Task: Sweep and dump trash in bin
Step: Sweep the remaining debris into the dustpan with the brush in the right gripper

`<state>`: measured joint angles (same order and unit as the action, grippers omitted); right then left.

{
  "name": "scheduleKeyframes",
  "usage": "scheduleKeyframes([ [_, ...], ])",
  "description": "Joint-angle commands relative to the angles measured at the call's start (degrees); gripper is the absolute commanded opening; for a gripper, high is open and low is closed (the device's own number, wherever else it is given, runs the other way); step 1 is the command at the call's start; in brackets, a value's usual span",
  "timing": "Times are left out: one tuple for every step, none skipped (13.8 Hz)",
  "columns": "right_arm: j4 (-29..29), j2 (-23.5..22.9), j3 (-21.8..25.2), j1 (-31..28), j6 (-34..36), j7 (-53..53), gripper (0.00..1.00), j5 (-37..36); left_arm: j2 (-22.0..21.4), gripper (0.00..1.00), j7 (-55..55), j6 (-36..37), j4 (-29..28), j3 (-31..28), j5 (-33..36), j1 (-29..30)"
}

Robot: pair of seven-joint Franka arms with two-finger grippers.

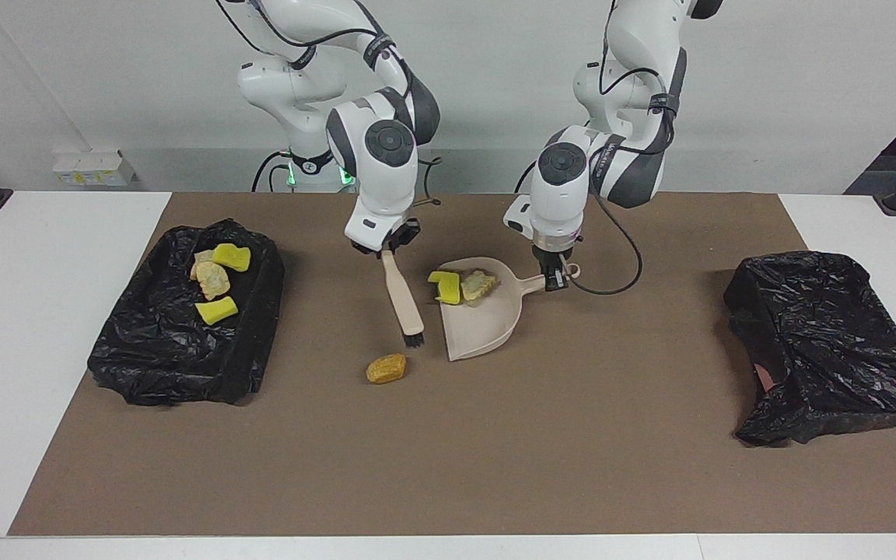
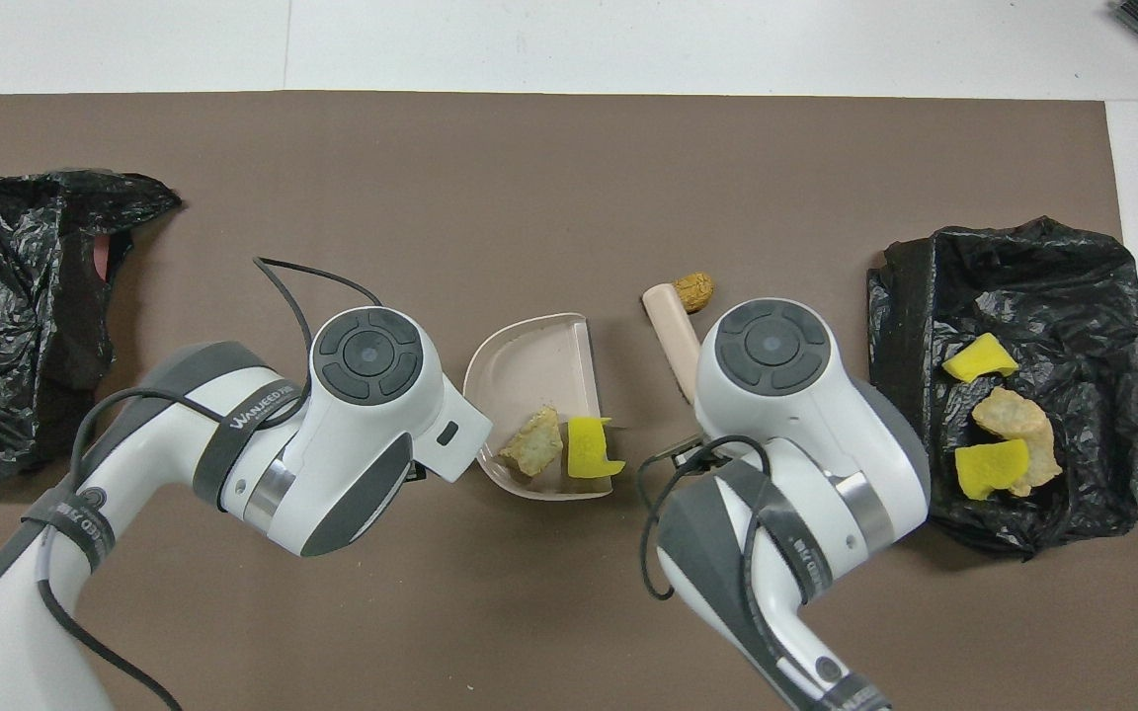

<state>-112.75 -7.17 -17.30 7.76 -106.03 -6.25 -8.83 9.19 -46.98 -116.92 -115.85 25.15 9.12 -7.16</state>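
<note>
My right gripper (image 1: 388, 246) is shut on the handle of a beige brush (image 1: 404, 299) that slants down, its bristles beside a golden-brown lump of trash (image 1: 386, 368) on the mat. My left gripper (image 1: 553, 277) is shut on the handle of the beige dustpan (image 1: 479, 323). In the pan lie a yellow wedge (image 1: 446, 287) at its open edge and a beige chunk (image 1: 479, 284). The overhead view shows the brush (image 2: 673, 331), lump (image 2: 694, 289) and dustpan (image 2: 529, 360); both grippers are hidden under their wrists there. The bin (image 1: 160, 350), lined in black, holds several trash pieces (image 1: 215, 280).
A second black-bagged bin (image 1: 829, 342) sits at the left arm's end of the table. A brown mat (image 1: 448, 451) covers the middle of the white table. A cable loops from each wrist.
</note>
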Motion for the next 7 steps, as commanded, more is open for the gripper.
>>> scheduleKeyframes([
  [5.25, -3.90, -0.63, -3.01, 0.47, 4.40, 0.00, -7.84, -1.19, 0.00, 3.20, -0.33, -1.57, -0.27, 0.90, 0.39],
  [6.48, -5.74, -0.63, -3.28, 0.13, 4.40, 0.00, -10.65, -1.19, 0.00, 4.26, -0.24, -1.57, -0.27, 0.90, 0.30],
  [8.32, -7.76, -0.55, -3.54, 0.12, 4.49, 0.00, -13.11, -1.19, 0.00, 4.70, -0.16, -1.57, -0.27, 0.90, 0.30],
  [9.47, -9.78, -0.55, -4.24, 0.21, 4.40, 0.00, -14.62, -1.19, 0.00, 5.14, -0.07, -1.57, -0.27, 0.90, 0.30],
  [9.31, -10.93, -0.63, -4.24, 0.12, 4.31, 0.00, -14.55, -1.19, 0.00, 5.84, 0.02, -1.57, -0.27, 0.90, 0.30],
  [8.44, -11.55, -0.63, -3.81, -0.22, 4.05, 0.00, -13.85, -1.19, 0.00, 6.20, 0.02, -1.57, -0.27, 0.90, 0.30],
  [7.03, -11.29, -0.81, -3.81, -0.05, 3.96, 0.00, -12.97, -1.19, 0.00, 6.20, 0.02, -1.57, -0.27, 0.90, 0.30],
])
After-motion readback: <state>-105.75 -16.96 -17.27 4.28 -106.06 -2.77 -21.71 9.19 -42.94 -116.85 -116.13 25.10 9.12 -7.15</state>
